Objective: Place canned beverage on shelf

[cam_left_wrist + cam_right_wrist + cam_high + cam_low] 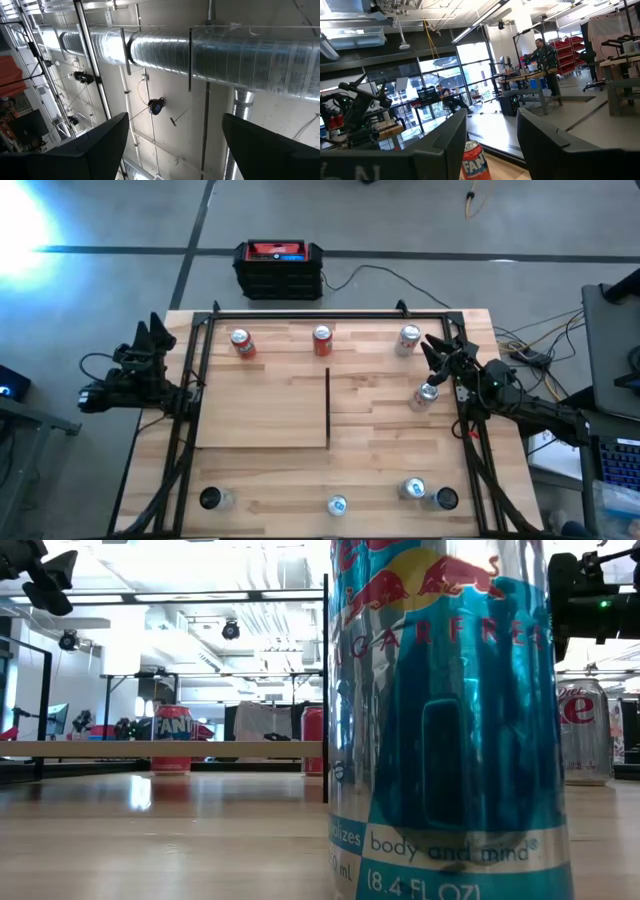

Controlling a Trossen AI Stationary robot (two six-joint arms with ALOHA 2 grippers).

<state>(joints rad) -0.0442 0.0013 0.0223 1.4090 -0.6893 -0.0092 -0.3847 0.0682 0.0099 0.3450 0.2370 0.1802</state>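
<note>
The shelf (pixel 262 408) is a pale board held level above the table top, left of the middle, with a black upright bar (pixel 327 408) along its right edge. Canned beverages stand upright on the table: two red ones (pixel 240 343) (pixel 322 340) and a silver one (pixel 408 340) in the far row, and one silver can (pixel 427 394) at the right. My left gripper (pixel 174 135) is raised over the table's left edge and points up at the ceiling, open and empty. My right gripper (pixel 489 140), over the far right corner, shows a narrow empty gap with a Fanta can (pixel 474 160) far beyond it.
Several more cans stand along the near edge (pixel 213 498) (pixel 337 504) (pixel 412 489) (pixel 445 498); the blue Red Bull can (pixel 450 720) fills the low view. A black frame (pixel 300 313) rims the table. A red-and-black box (pixel 279 268) sits on the floor beyond.
</note>
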